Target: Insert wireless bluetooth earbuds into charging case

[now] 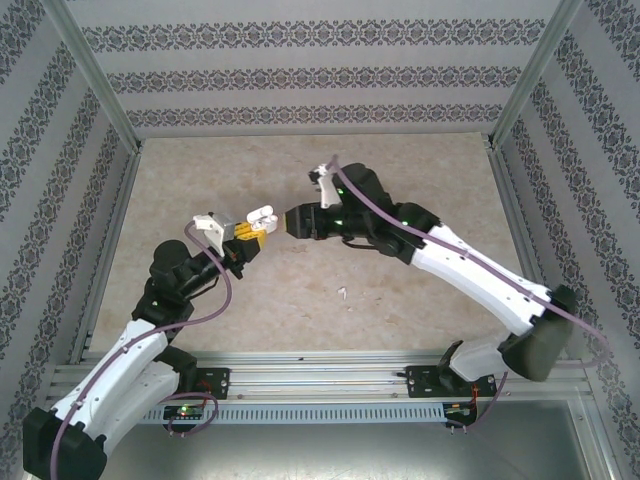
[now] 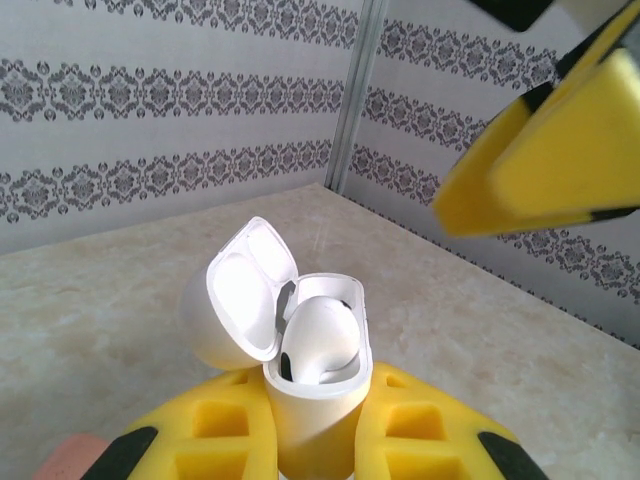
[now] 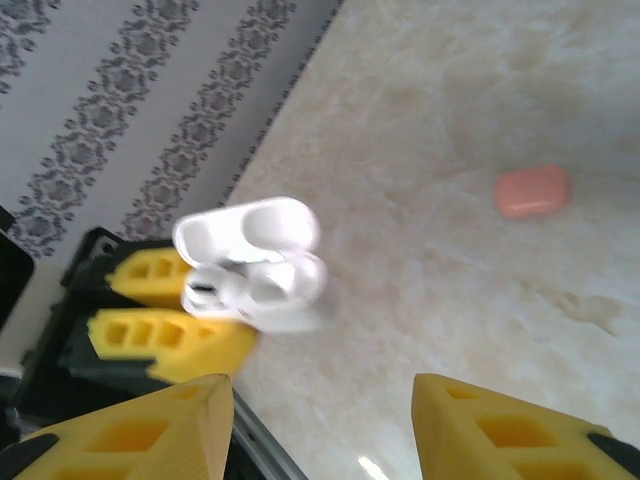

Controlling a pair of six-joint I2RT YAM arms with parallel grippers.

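At mid-table, above the marbled table [image 1: 430,170], we are seeing the left gripper [image 1: 247,240] clamping the white charging case [image 1: 261,215] by its lower body, with the lid hinged open. From the left wrist camera we are looking into the case: one white earbud [image 2: 322,338] is sitting in a well, bulb up, and the lid [image 2: 240,295] is leaning back to the left. The yellow pads [image 2: 215,425] are pressing on both sides of the case body.

We are noting the right gripper [image 1: 288,220] hovering just beside the case and facing it. Its fingers are standing apart with nothing between them. From its own wrist camera the gap is showing bare table, and the case is sitting beyond the fingertips, not touching them.

A second white earbud [image 1: 342,293] is lying loose on the table, nearer the arm bases and well apart from both grippers. A salmon-pink case [image 3: 533,190] is resting on the table; the frame is blurred, so we cannot tell whether it is shut.
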